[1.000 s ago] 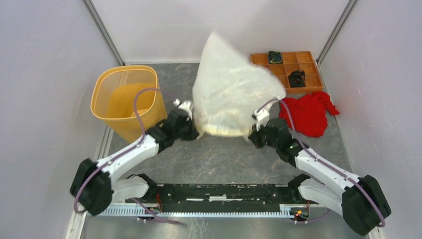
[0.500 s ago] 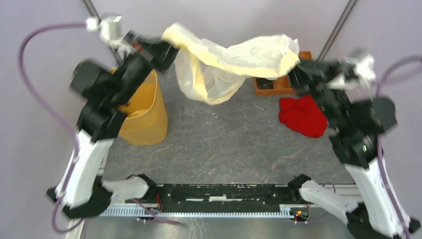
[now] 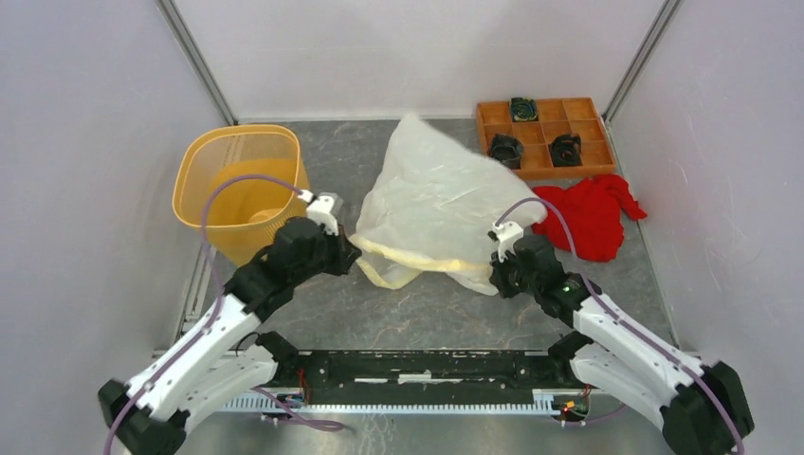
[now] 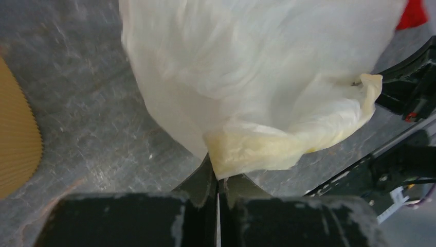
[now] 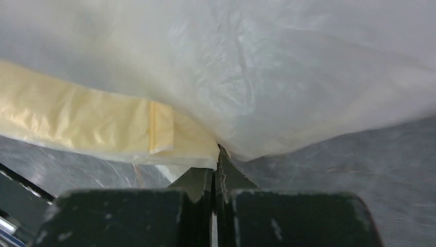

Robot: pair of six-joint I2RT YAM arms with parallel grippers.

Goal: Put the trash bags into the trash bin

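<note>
1. Pinching the near hem at both ends, the two arms hold the trash bag (image 3: 441, 204) over the middle of the counter (image 3: 427, 318). The left tool (image 3: 347, 254) is at the bag's 8 o'clock and the right tool (image 3: 497, 273) at its 4 o'clock.
2. Only the top view shows the whole trash bin (image 3: 237, 180), upright at the counter's 10 o'clock, just beside the left wrist and apart from the bag. The left wrist view catches no more than a strip of its orange wall at 9 o'clock.
3. The top view shows the red cloth (image 3: 593, 216) just beside the bag at 3 o'clock. It also shows the orange tray (image 3: 545, 128) at 1 o'clock, with dark parts in some compartments.
4. The wrist views show what the top view cannot. Each tool's jaws are pressed narrow, with a thin bunch of yellowish hem caught at the tips.
5. The bag is thin, crinkly, translucent cream-white. It puffs into a tent-like mound that peaks toward 12 o'clock. Its folded hem is thicker and yellower, and it sags onto the counter near 7 o'clock.
</note>
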